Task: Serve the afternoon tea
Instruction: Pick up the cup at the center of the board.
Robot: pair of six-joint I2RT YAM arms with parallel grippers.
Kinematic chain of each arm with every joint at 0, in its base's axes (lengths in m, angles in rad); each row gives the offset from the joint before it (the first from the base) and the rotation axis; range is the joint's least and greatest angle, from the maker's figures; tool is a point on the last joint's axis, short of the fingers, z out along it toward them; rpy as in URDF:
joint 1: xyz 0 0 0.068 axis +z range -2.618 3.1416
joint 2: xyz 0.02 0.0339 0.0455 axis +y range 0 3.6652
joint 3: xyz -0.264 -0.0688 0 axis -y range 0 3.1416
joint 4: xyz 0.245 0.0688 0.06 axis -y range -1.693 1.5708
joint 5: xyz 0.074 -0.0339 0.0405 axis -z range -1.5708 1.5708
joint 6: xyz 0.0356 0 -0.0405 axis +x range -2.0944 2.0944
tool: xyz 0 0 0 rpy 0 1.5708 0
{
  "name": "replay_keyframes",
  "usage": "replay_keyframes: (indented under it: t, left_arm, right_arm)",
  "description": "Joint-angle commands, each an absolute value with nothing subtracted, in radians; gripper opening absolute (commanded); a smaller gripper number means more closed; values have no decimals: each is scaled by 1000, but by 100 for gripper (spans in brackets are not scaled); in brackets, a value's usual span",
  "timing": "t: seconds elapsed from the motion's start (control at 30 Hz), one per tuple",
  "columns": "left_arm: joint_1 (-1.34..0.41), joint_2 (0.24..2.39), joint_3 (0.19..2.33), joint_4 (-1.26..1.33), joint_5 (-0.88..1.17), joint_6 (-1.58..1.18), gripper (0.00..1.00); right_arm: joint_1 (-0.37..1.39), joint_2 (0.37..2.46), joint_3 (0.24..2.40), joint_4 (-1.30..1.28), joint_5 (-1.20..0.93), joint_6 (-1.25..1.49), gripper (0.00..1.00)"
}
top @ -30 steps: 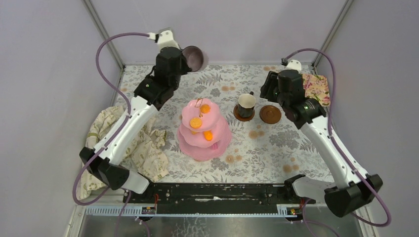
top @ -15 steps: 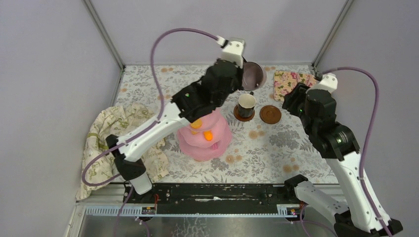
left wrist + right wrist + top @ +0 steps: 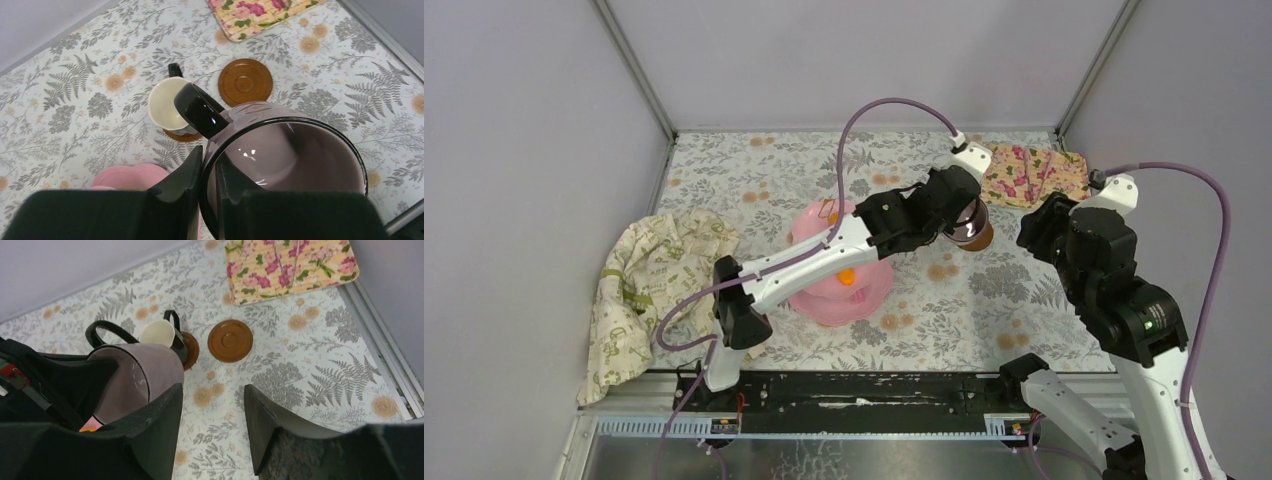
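Mauve-lined mug [image 3: 285, 160] plus cream-lined mug [image 3: 169, 102]: two. Bare saucer [image 3: 245, 82] plus saucer under mug [image 3: 176, 135]: two. Pink cake stand [image 3: 844, 305]: one. Floral tray [image 3: 1029, 172]: one. Leaf-print cloth [image 3: 654, 280]: one.

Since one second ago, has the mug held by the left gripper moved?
Yes. The mug went right and nearer: from behind the cake stand to its right side.

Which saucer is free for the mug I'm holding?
The bare saucer nearer the floral tray; the other saucer already carries the cream-lined mug.
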State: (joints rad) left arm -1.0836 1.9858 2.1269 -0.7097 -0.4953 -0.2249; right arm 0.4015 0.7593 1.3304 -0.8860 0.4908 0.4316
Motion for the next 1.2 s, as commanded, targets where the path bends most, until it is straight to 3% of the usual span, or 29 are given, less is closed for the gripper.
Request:
replay_keyframes:
  t: [0.0, 1.0, 1.17]
  left_arm:
    - [-1107, 1993, 2216, -658, -487, -206, 0]
    - [-1130, 2060, 2259, -633, -449, -211, 0]
    - [-1141, 2040, 2231, -618, -466, -226, 0]
  right_arm:
    - [409, 765, 1308, -919, 429, 457, 55]
    - [410, 836, 1164, -820, 339, 483, 54]
    - [409, 867, 1151, -799, 351, 495, 50]
